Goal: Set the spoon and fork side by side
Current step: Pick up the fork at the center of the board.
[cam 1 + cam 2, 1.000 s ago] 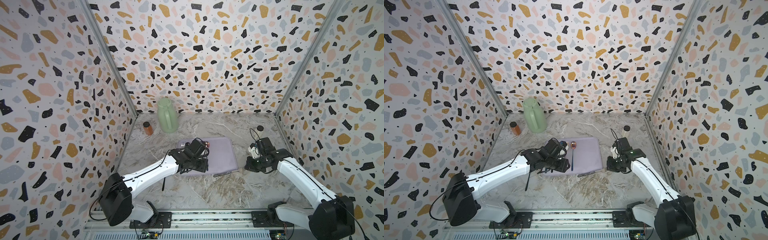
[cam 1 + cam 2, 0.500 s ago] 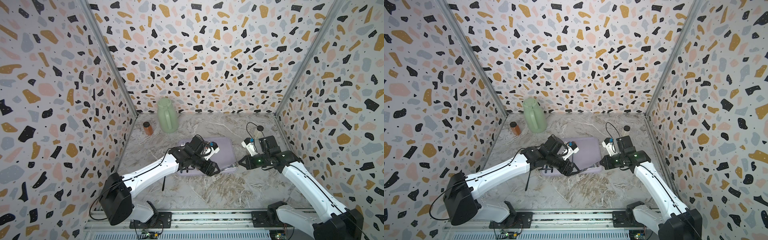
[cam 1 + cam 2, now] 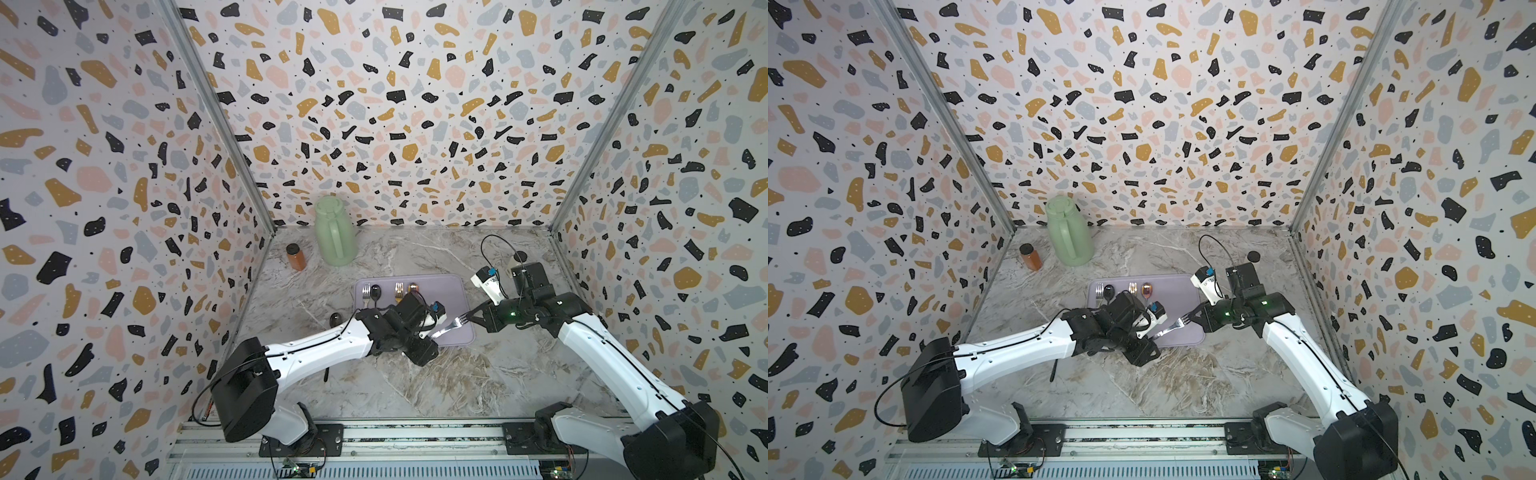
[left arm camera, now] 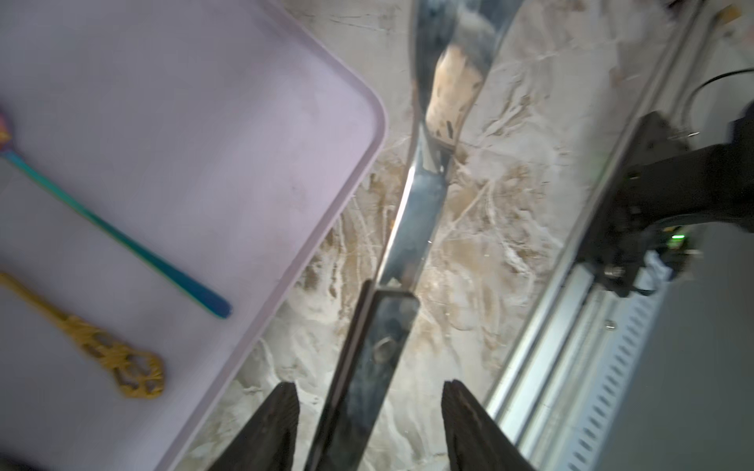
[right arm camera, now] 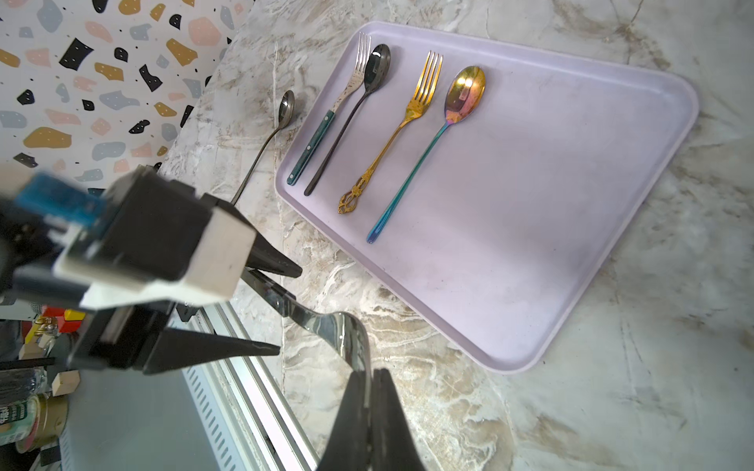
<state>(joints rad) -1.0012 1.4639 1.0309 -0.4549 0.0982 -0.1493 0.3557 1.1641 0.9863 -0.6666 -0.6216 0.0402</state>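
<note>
While my right end effector [image 5: 373, 375] is pinching the silver fork [image 5: 326, 322] by its tines, airborne by the near corner of the tray [image 5: 530, 204], my left end effector [image 5: 287, 310] is standing open around the handle; I'm judging that this thin grip is risking a pivot and a drop.

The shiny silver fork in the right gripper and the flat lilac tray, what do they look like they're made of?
The shiny silver fork: most likely polished metal, perhaps stainless steel; its mirror finish reflects the surroundings. The flat lilac tray: probably plastic or silicone, matt; even colour, no glare, rounded corners and a low moulded rim. Which of the two, the look leaves open.
</note>
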